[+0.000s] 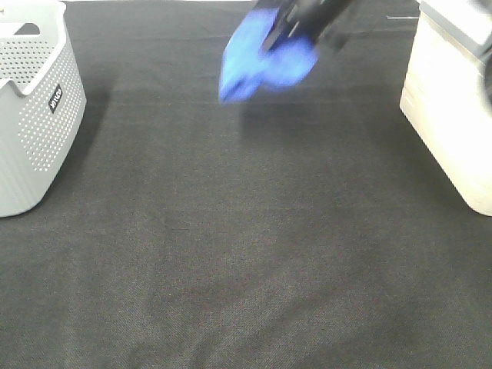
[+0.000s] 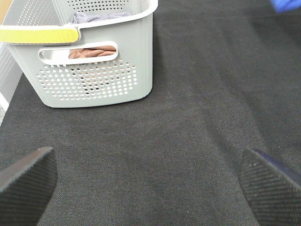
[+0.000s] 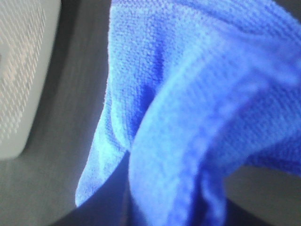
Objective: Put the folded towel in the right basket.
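The blue towel [image 1: 265, 65] hangs bunched in the air at the far middle of the table, held by my right gripper [image 1: 283, 34], which is shut on its upper part. In the right wrist view the towel [image 3: 197, 108] fills most of the frame and hides the fingers. A corner of it shows in the left wrist view [image 2: 287, 4]. The right basket [image 1: 453, 100], pale cream, stands at the right edge, apart from the towel. My left gripper [image 2: 150, 188] is open and empty above the black cloth; its fingertips [image 2: 28, 181] show at the frame's lower corners.
A grey perforated basket [image 1: 34, 115] stands at the left edge; the left wrist view shows it [image 2: 94, 80] with brown and grey cloths inside. A perforated basket wall [image 3: 19, 70] shows beside the towel in the right wrist view. Black cloth [image 1: 246, 254] covers the table.
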{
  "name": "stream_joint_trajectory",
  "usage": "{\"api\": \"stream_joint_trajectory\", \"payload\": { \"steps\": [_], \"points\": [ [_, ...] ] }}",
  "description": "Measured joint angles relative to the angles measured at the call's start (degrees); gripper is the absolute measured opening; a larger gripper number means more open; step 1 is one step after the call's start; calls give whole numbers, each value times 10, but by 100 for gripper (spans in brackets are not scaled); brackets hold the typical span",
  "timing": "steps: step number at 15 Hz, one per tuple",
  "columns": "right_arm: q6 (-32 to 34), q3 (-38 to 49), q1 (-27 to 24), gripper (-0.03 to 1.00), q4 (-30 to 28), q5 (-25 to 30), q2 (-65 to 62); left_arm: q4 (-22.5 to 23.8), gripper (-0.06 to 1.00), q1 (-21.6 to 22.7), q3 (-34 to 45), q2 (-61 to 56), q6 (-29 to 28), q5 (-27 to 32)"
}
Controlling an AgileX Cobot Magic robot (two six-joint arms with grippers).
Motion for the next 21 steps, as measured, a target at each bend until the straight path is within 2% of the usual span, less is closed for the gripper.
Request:
{"api": "stream_joint_trajectory", "payload": {
  "steps": [3,5,6,7,11,15,16,18,19,21],
  "points": [
    [0,0,-68,20,-67,2,-129,0,98,0,0,0,0,0],
    [-3,20,-135,20,-100,-1,-199,0,98,0,0,0,0,0],
    [-3,20,-135,20,-100,-1,-199,0,98,0,0,0,0,0],
    [-3,74,-185,20,-126,-1,-243,0,98,0,0,0,0,0],
    [-4,228,-298,20,-211,5,-262,0,98,0,0,0,0,0],
    [-3,244,-307,20,-236,7,-241,0,98,0,0,0,0,0],
    [-3,244,-307,27,-239,7,-241,0,98,0,0,0,0,0],
    [-14,244,-307,74,-240,7,-241,0,98,0,0,0,0,0],
    [-23,244,-307,90,-239,6,-241,0,98,0,0,0,0,0],
    [-23,244,-307,94,-239,6,-241,0,98,0,0,0,0,0]
  ]
}}
